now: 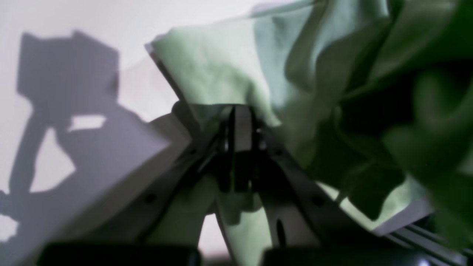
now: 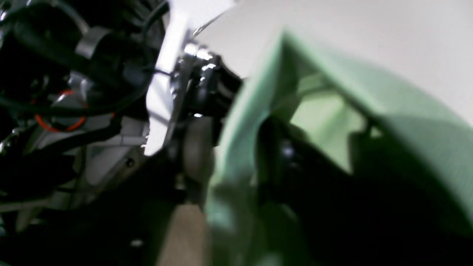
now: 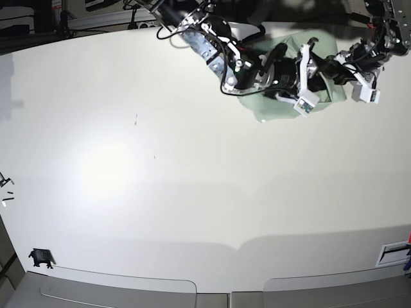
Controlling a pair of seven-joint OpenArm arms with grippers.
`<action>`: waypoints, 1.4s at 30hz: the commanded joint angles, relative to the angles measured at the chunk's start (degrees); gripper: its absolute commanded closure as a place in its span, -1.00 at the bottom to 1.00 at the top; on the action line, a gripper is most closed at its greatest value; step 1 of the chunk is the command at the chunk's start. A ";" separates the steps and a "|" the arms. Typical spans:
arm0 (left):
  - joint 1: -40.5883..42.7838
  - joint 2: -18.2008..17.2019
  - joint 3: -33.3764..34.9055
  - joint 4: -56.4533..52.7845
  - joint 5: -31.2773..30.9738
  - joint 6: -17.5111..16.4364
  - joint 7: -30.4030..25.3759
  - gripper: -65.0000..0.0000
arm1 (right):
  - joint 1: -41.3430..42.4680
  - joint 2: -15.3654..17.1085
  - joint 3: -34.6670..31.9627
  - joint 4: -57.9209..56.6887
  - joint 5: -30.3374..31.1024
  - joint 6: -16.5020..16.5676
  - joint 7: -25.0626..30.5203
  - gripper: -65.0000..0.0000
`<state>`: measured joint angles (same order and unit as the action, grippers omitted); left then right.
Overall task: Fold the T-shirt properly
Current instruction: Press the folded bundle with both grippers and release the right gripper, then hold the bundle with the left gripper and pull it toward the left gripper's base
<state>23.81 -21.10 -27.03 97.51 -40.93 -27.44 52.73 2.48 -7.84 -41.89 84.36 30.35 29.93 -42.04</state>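
Both arms crowd the crumpled pale mint-green cotton T-shirt (image 3: pixel 266 109) at one o'clock on the white tabletop (image 3: pixel 192 192). Left fingers (image 1: pixel 240 122) pinch fabric; right fingers (image 2: pixel 236 147) too blurred to tell. Best to spread it flat first, I'd say.

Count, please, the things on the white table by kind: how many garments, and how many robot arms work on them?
Garments: 1, the T-shirt, pale mint green.
Robot arms: 2, left tool and right tool.
Total: 3

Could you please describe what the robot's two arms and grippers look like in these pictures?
Both arms are black and silver-grey with looping black cables. The right arm shows white panels and a red ring; the left arm ends in white blocks. The left gripper has dark jaws on grey brackets.
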 commanded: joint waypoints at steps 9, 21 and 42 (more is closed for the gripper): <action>-0.09 -0.85 -7.23 7.37 -1.14 0.07 -1.36 0.63 | 3.96 -1.16 -0.04 1.75 3.26 1.33 2.21 0.14; 5.11 -0.68 -14.23 11.87 -8.33 0.04 1.27 0.57 | 7.67 -1.16 15.13 13.73 0.24 1.31 -5.66 0.14; 9.53 7.76 -2.95 11.87 -13.03 -2.10 2.93 0.18 | 0.28 0.04 40.00 13.88 0.02 1.29 -20.61 0.16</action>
<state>33.04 -12.88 -29.54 108.49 -52.73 -28.95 56.77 1.72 -7.62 -1.83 97.23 29.10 31.00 -63.79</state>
